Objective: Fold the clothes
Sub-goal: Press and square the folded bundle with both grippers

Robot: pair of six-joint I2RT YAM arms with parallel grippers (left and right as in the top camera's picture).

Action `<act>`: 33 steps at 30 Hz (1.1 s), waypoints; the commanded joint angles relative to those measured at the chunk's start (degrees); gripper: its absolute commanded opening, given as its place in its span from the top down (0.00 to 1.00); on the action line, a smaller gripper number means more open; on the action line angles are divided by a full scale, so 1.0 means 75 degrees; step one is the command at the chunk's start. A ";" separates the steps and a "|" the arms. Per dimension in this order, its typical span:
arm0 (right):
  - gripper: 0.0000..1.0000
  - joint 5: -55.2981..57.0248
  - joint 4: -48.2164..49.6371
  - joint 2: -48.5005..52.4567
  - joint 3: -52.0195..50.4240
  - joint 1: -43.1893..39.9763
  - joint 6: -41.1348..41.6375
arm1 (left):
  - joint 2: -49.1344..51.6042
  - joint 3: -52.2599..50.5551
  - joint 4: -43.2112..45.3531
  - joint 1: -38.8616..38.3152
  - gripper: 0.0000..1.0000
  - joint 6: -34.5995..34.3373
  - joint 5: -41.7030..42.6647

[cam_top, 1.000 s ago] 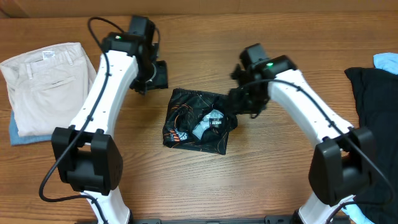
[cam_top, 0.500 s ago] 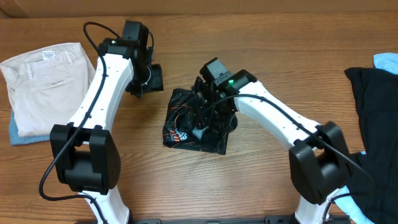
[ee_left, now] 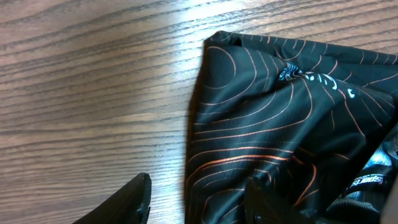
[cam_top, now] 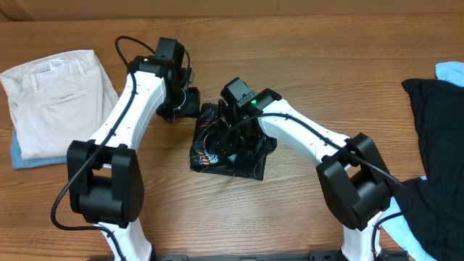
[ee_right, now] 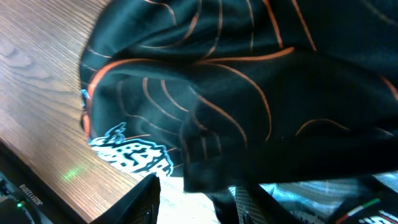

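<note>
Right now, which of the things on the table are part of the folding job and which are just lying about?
In the job: black patterned top.
Lying about: plain black garment at the right edge; folded beige trousers; blue cloth under them; light blue cloth beside the black garment.

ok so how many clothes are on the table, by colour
beige: 1, folded trousers
black with orange lines: 1, sports top
plain black: 1, black garment
light blue: 3 patches, left cloth, top right scrap, lower right scrap
total: 6, if the two scraps are separate
</note>
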 commanded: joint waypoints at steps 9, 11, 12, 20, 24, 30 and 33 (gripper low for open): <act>0.81 -0.0041 0.0254 0.0070 0.0023 0.0003 0.0393 | 0.0070 -0.0067 0.0111 -0.0178 0.48 0.0198 0.0085; 0.87 -0.0035 0.0271 0.0070 0.0023 0.0003 0.0490 | 0.0070 -0.0067 0.0114 -0.0181 0.48 0.0198 0.0087; 0.93 -0.0032 0.0248 0.0070 0.0023 0.0003 0.0504 | 0.0070 -0.0070 0.0102 -0.0181 0.49 0.0195 0.0090; 0.96 0.1457 -0.1778 -0.0213 0.0064 -0.0691 0.0731 | 0.0070 -0.0073 0.0012 -0.0291 0.49 0.0210 0.0096; 0.96 0.1772 -0.2323 -0.0603 0.0064 -0.1151 0.0702 | 0.0070 -0.0102 0.0003 -0.0519 0.49 0.0227 0.0090; 0.96 0.1772 -0.2562 -0.0886 0.0061 -0.1408 0.0670 | 0.0070 -0.0370 0.0277 -0.0950 0.49 0.0221 0.0064; 0.95 0.1772 -0.2556 -0.0886 0.0061 -0.1364 0.0667 | 0.0070 -0.0530 0.0376 -0.1116 0.48 0.0221 0.0067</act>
